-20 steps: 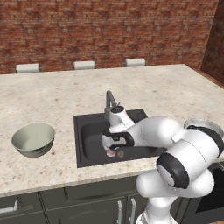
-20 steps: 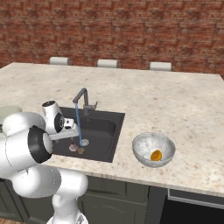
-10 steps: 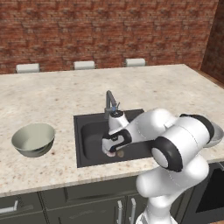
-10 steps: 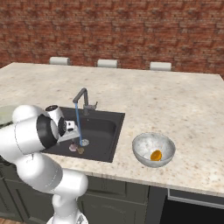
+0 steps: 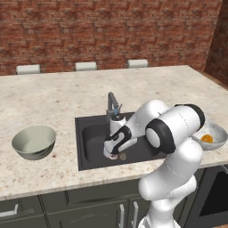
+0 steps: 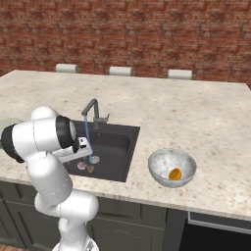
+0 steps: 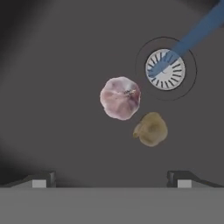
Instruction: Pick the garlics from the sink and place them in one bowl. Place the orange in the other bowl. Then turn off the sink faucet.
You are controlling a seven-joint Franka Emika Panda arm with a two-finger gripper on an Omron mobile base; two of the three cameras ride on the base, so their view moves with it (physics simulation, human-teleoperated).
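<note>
Two garlics lie on the floor of the dark sink [image 5: 89,138]: a pinkish-white garlic [image 7: 120,98] and a brown garlic [image 7: 150,128], close together near the drain ring [image 7: 165,69]. My gripper [image 7: 111,180] hangs open just above them with nothing between its fingertips [image 7: 41,179]; it also shows inside the basin [image 5: 111,153]. The garlics [image 6: 86,167] sit at the sink's front. The orange [image 6: 174,174] rests in the mottled whitish bowl [image 6: 159,164]. The plain green-grey bowl [image 5: 33,141] stands empty left of the sink. A blue water stream [image 7: 192,33] runs from the faucet [image 5: 111,104].
Speckled stone counter [image 5: 58,95] surrounds the sink. A brick wall [image 5: 111,31] rises behind it with three pale chair backs in front of its foot. Dark cabinet fronts [image 5: 67,207] lie below the counter's front edge. My arm's white links [image 5: 173,129] span the sink's right side.
The hand has gone lower into the basin and a little to the left, ending over the two garlics. The jaws stayed open; the garlics, the orange and the bowls have not moved.
</note>
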